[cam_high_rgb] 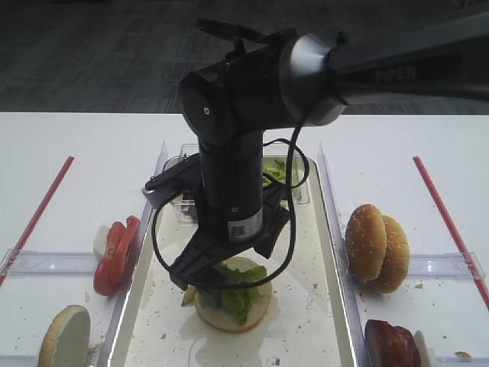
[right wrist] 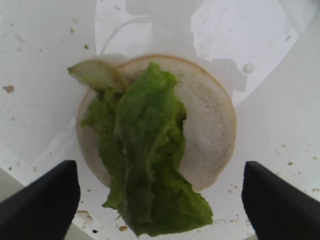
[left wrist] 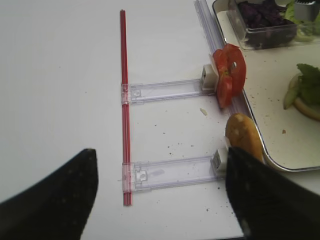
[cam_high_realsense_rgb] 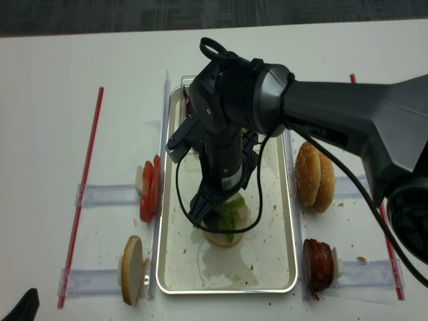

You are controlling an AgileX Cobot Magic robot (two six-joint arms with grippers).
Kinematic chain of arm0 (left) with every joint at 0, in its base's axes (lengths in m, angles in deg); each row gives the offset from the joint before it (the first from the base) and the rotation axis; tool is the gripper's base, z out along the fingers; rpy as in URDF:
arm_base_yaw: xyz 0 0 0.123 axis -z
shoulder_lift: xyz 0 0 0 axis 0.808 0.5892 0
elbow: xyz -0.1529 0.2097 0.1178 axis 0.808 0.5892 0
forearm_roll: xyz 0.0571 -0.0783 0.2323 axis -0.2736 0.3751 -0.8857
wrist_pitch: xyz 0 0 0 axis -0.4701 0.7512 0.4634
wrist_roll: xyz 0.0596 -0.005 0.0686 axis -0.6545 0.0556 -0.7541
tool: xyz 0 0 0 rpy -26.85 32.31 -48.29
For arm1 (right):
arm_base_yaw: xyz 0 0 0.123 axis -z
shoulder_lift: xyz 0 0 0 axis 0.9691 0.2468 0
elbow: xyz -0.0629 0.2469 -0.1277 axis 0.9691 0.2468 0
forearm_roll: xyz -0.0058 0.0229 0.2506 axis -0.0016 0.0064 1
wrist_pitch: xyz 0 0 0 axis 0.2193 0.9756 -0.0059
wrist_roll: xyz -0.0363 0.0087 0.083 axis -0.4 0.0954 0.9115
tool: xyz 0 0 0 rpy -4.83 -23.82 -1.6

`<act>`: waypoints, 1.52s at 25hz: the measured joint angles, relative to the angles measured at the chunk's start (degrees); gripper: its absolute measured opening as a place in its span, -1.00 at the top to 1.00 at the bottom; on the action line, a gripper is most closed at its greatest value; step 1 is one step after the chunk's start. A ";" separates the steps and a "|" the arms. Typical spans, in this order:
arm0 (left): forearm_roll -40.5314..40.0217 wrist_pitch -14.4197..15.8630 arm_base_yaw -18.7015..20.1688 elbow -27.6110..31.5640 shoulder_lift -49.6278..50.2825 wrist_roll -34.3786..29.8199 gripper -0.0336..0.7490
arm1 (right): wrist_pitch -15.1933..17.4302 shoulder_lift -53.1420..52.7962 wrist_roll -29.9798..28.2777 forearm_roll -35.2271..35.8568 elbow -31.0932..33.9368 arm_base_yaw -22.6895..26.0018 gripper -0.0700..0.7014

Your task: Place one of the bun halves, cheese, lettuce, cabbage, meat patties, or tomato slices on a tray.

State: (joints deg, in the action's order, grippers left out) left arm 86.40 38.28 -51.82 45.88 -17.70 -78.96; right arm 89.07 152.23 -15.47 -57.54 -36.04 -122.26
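A bun half [right wrist: 205, 135] lies cut face up on the tray [cam_high_rgb: 306, 306], with a leaf of lettuce [right wrist: 145, 150] draped across it. My right gripper [right wrist: 160, 205] hangs open just above them, its fingers apart on either side and holding nothing. More lettuce [cam_high_rgb: 276, 173] lies at the tray's far end, beside the cabbage [left wrist: 262, 15] in a clear box. Off to the left, my left gripper [left wrist: 160, 195] stands open over the table, near a bun half [left wrist: 243, 140] on edge and the tomato slices [left wrist: 229, 72]. Bun halves [cam_high_rgb: 376, 247] and meat patties [cam_high_rgb: 391, 344] stand to the right. Cheese is out of view.
Clear plastic holder rails [left wrist: 170, 90] and red straws [left wrist: 124, 100] lie on the white table on both sides of the tray. The right arm [cam_high_realsense_rgb: 334, 114] reaches across from the right. Crumbs and a wet patch [cam_high_realsense_rgb: 221, 261] mark the tray floor.
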 joint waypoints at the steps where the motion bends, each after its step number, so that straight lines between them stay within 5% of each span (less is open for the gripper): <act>1: 0.00 0.00 0.00 0.00 0.00 0.00 -0.34 | 0.00 0.00 0.00 0.00 0.00 0.00 -0.93; 8: 0.00 0.00 0.00 0.00 0.00 0.00 -0.34 | 4.09 0.10 0.00 -1.20 -3.02 0.00 -0.94; 18: 0.00 0.00 0.00 0.00 0.00 0.00 -0.34 | 4.94 -0.55 3.15 0.11 -12.92 0.00 -0.94; 32: 0.00 0.00 0.00 0.00 0.00 0.00 -0.34 | 5.48 -4.67 3.04 0.00 -13.15 0.00 -0.94; 38: 0.00 0.00 0.00 0.00 0.00 0.00 -0.34 | 5.48 -4.67 5.50 -6.48 -13.15 0.41 -0.94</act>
State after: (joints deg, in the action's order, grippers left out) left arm 86.40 38.28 -51.82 45.88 -17.70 -78.96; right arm 94.55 147.56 -9.98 -64.02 -49.19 -121.84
